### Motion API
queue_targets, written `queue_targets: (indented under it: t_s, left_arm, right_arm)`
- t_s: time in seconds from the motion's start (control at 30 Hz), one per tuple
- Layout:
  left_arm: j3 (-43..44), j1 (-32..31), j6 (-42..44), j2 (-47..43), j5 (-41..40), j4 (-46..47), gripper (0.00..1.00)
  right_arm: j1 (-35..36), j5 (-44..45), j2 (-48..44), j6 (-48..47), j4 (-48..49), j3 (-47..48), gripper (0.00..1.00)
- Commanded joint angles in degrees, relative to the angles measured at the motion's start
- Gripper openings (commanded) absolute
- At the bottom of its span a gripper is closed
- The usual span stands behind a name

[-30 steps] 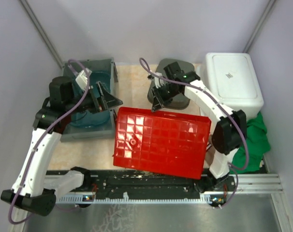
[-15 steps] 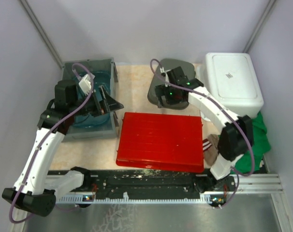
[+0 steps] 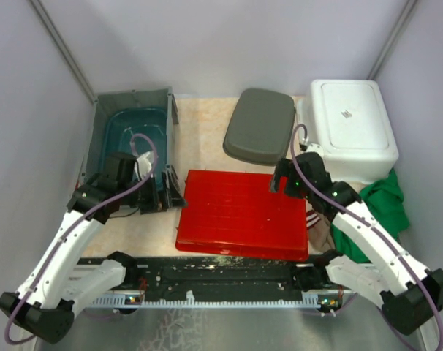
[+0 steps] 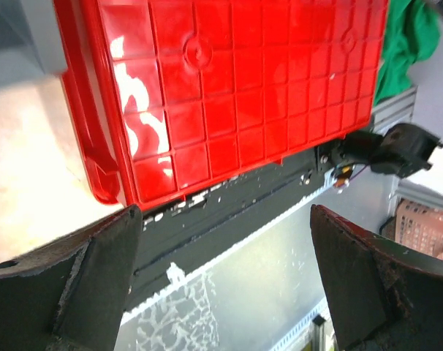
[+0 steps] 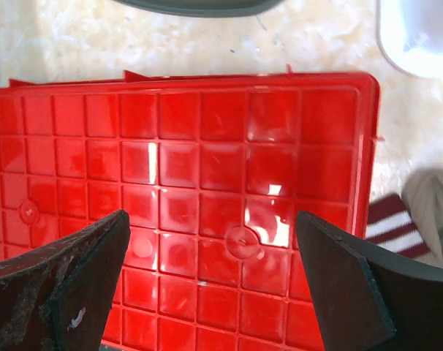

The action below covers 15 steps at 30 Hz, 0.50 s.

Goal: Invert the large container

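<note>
The large container (image 3: 242,213) is a red crate lying flat on the table with its gridded underside facing up. The same grid fills the left wrist view (image 4: 236,80) and the right wrist view (image 5: 192,197). My left gripper (image 3: 165,194) hangs open just off the crate's left edge, with nothing between its fingers (image 4: 224,212). Over the crate's far right corner my right gripper (image 3: 282,178) is open and empty above the grid (image 5: 210,216).
A grey bin (image 3: 104,117) holding a teal tub stands at the back left. A grey lid (image 3: 260,126) and a white box (image 3: 351,124) sit at the back right. Green cloth (image 3: 382,212) and a striped cloth (image 3: 315,219) lie right of the crate. The arms' rail (image 3: 221,274) runs along the near edge.
The red crate dropped from tilted to flat on the table. My right gripper opened, let go of it and drew back to the right. The left arm pulled back toward the near side.
</note>
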Motion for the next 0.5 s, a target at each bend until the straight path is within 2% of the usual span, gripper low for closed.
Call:
queue_targets:
  t_s: [0.0,0.13,0.27,0.47]
  left_arm:
    - [-2.51,-6.70,-5.27,1.33,-4.72,-1.69,1.00]
    - [-3.96,-13.86,-9.63,5.54,-10.13,-1.18,1.00]
    - [-8.35,-14.78,-10.43,6.63,-12.90,3.03,1.00]
    - [-10.97,-14.78,-9.32,11.03,-16.02,13.64,1.00]
  right_arm:
    - [-0.16,8.13,-6.29,9.56,2.68,-3.51,0.95]
    - [-0.16,14.00,-5.32,9.12,1.56,-1.86,0.96]
    - [-0.17,16.71,-3.13,7.09,-0.25,1.31,0.96]
    - [-0.17,15.45,-3.84,7.21,0.19,0.86,0.96]
